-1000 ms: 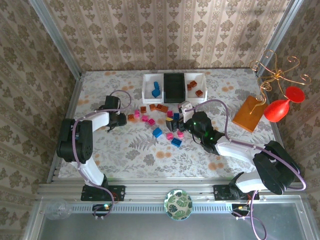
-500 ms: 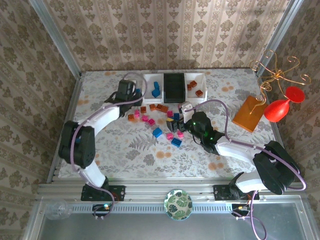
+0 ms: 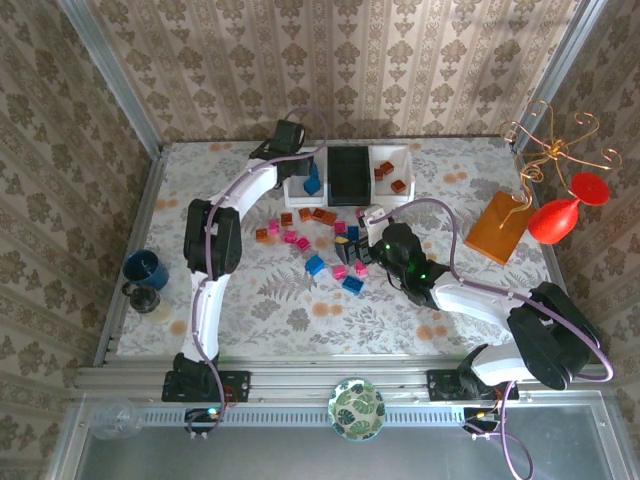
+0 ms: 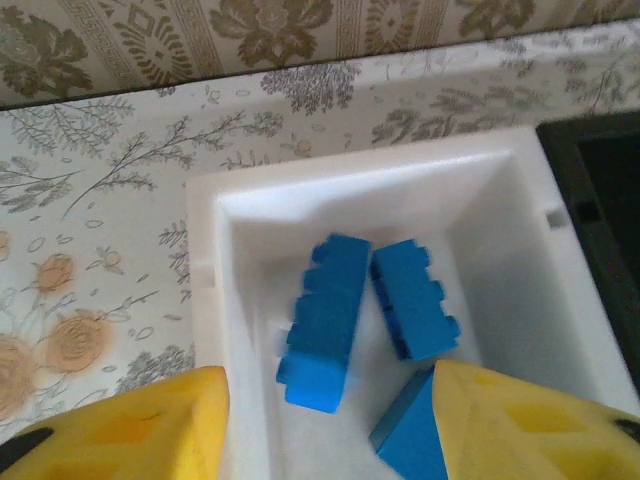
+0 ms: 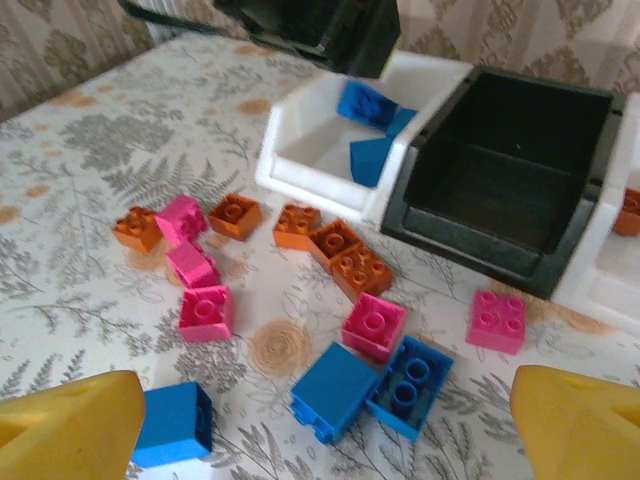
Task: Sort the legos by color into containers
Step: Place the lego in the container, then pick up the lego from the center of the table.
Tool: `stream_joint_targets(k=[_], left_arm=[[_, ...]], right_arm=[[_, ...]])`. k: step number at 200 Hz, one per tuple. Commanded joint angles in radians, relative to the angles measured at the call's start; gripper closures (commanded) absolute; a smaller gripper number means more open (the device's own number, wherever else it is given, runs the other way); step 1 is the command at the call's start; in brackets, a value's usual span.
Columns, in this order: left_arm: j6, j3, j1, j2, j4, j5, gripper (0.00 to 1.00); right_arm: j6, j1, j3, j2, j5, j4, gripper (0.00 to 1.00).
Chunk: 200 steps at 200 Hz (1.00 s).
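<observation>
while my left arm stretches to the far side of the table (image 3: pixel 250 290), my left gripper (image 4: pixel 330 430) hangs over the left white tray (image 4: pixel 205 300). its yellow fingers (image 4: pixel 140 430) stand apart with nothing clamped between them. three blue bricks (image 4: pixel 325 320) lie in that tray. two sit side by side, almost touching, and the third is at the near end, close against the finger on the right of my wrist view. i cannot tell whether they touch.

my right gripper (image 5: pixel 325 425) sits low over the loose legos (image 3: pixel 320 245) in the middle of the table, jaws spread wide and holding nothing. straight ahead of it two loose blue bricks (image 5: pixel 333 390) lie pressed together, and another blue brick (image 5: pixel 172 425) lies just beside my left fingertip. pink bricks (image 5: pixel 374 325) are scattered beyond them. a line of loose orange bricks (image 5: pixel 350 260) lies nearer the trays, just in front of the left white tray and the black tray (image 5: pixel 500 150).

the black tray stands between the two white ones. the right white tray (image 3: pixel 405 152) holds three orange bricks (image 3: pixel 385 172).

a dark blue cup (image 3: pixel 146 268) stands at the table's left edge, well apart from the bricks. a flat orange-brown block (image 3: pixel 497 226) lies off to the right.
</observation>
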Motion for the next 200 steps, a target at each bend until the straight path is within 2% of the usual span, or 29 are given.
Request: stream_joint_targets(k=[1, 31, 57, 94, 98, 146, 200], left_arm=[[0.028, -0.050, -0.015, -0.128, -0.052, -0.026, 0.36], [-0.031, -0.438, -0.052, -0.406, 0.122, 0.046, 0.31], [-0.065, -0.821, -0.051, -0.673, 0.288, 0.117, 0.27], [-0.091, -1.175, -0.027, -0.953, 0.321, 0.190, 0.23], [-0.094, -1.204, 0.001, -0.977, 0.322, 0.197, 0.23], [-0.133, -1.447, 0.083, -1.191, 0.351, 0.193, 0.21], [-0.138, -1.477, 0.101, -1.255, 0.352, 0.209, 0.20]], right_arm=[[0.006, 0.004, 0.057, -0.003, 0.076, -0.100, 0.04], [0.027, 0.004, 0.079, 0.013, 0.071, -0.138, 0.04], [0.037, 0.009, 0.152, 0.070, -0.031, -0.245, 0.04], [0.028, 0.062, 0.259, 0.208, -0.116, -0.336, 0.05], [0.025, 0.069, 0.274, 0.225, -0.121, -0.351, 0.05], [-0.004, 0.137, 0.415, 0.395, -0.126, -0.507, 0.05], [0.019, 0.150, 0.521, 0.538, -0.168, -0.557, 0.11]])
